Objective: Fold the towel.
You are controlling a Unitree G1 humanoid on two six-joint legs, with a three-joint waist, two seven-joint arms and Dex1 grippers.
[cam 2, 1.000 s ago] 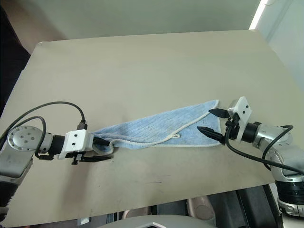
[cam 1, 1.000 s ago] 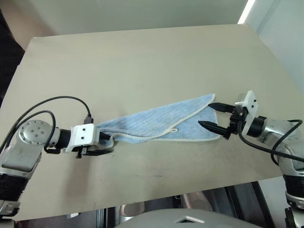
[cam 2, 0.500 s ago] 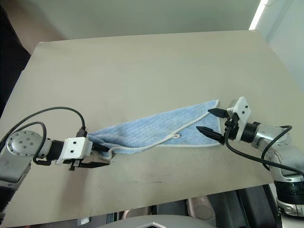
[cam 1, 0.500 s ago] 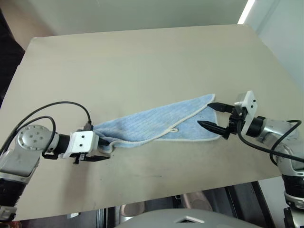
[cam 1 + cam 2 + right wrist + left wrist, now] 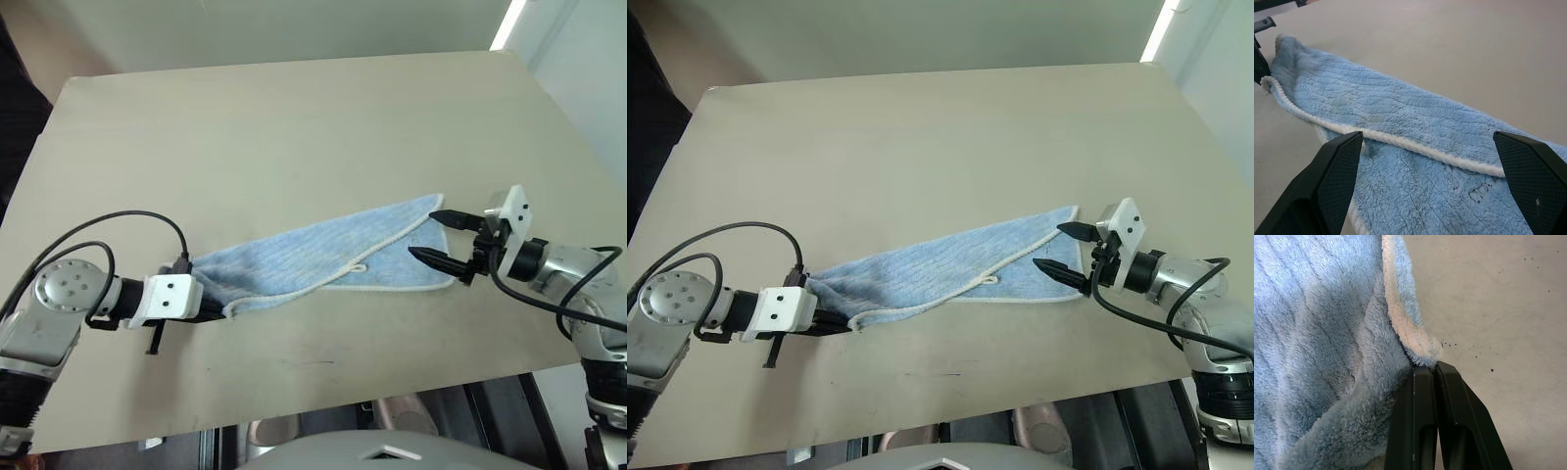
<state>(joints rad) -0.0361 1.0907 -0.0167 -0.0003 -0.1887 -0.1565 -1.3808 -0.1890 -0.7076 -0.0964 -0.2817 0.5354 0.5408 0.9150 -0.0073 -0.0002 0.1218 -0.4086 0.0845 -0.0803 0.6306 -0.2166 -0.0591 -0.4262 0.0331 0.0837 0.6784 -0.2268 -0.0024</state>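
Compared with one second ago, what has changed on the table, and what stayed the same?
The left hand closed its fingers on the towel's left end; a second ago they were open around it. That end now looks bunched and pinched. The right hand stayed open at the towel's right edge, and the rest of the towel lies as before on the table.

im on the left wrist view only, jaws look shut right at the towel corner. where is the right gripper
Observer: The right gripper sits at the opposite end of the towel, jaws wide open and not gripping it.
Operator: how does the towel lie between them
Observer: It lies in a long slanted band across the table, one layer lapped over another, white edging running along the lap.
Operator: where's the loop
Observer: The little white loop lies on the near edge, closer to the right gripper than to the left gripper.
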